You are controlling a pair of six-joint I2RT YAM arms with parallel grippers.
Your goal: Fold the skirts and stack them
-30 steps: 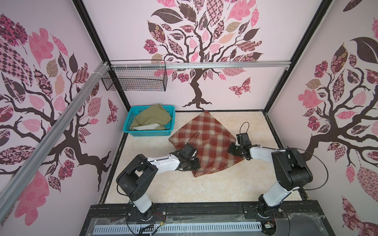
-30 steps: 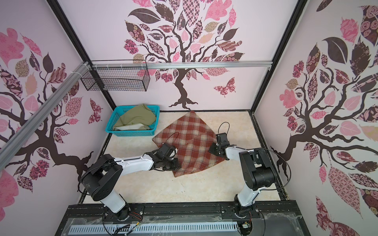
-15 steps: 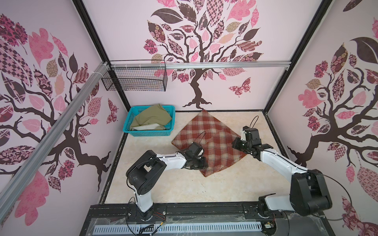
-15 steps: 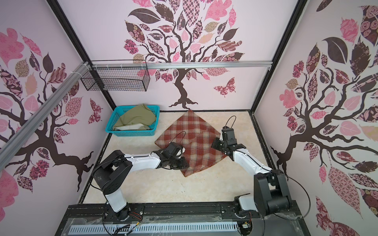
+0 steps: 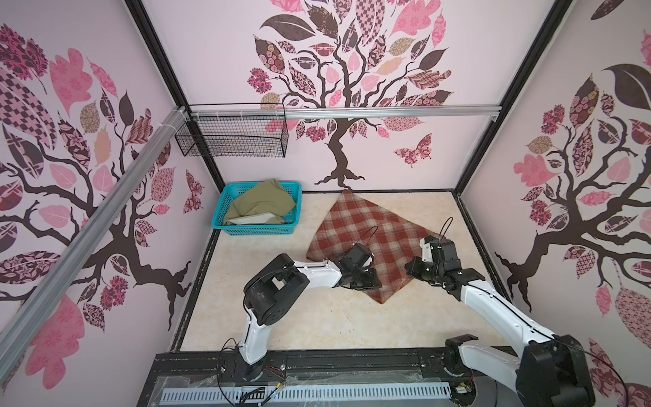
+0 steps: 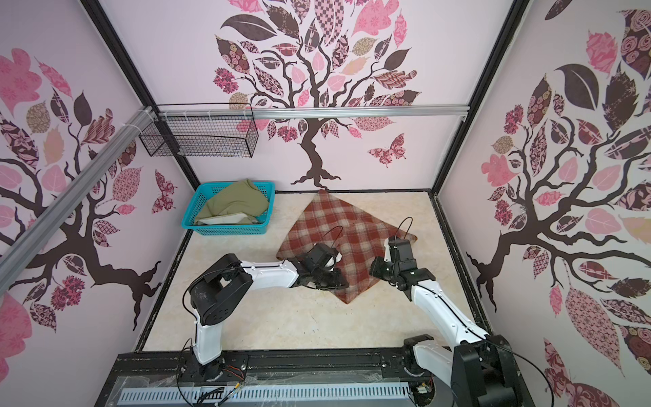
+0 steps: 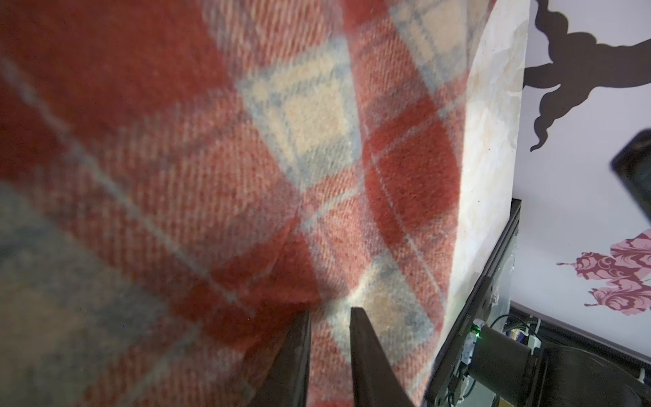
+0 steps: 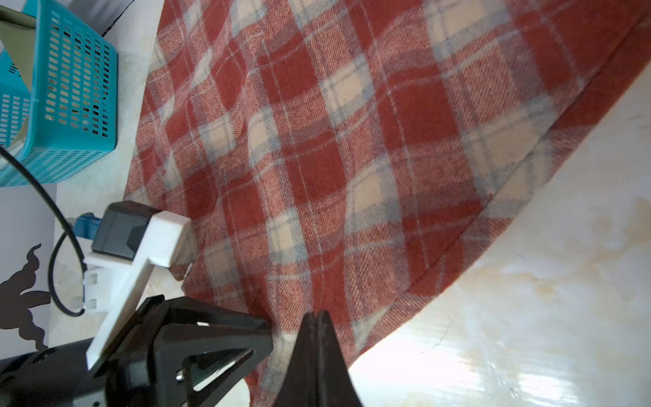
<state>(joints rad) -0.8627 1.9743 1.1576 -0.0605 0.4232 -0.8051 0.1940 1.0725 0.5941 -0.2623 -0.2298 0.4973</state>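
- Grip: left pincer narrowly parted, clamped on a raised ridge of the plaid skirt at its near left edge.
- Right pincer clenched shut, apparently empty, tips at the skirt's near right edge; contact impossible to tell.
- Since a second ago: left pincer carried inward toward the middle, near corner of the plaid skirt dragged rightward with it, far corner unmoved by the back wall; right arm swung out to the side.
- Judged meaning: cloth being shifted, or a first fold only begun; still spread on the table, nothing stacked.
- Further out: olive skirt heaped in the turquoise basket, far left, waiting.
- In the way: both pincers crowded near one corner; basket well apart.
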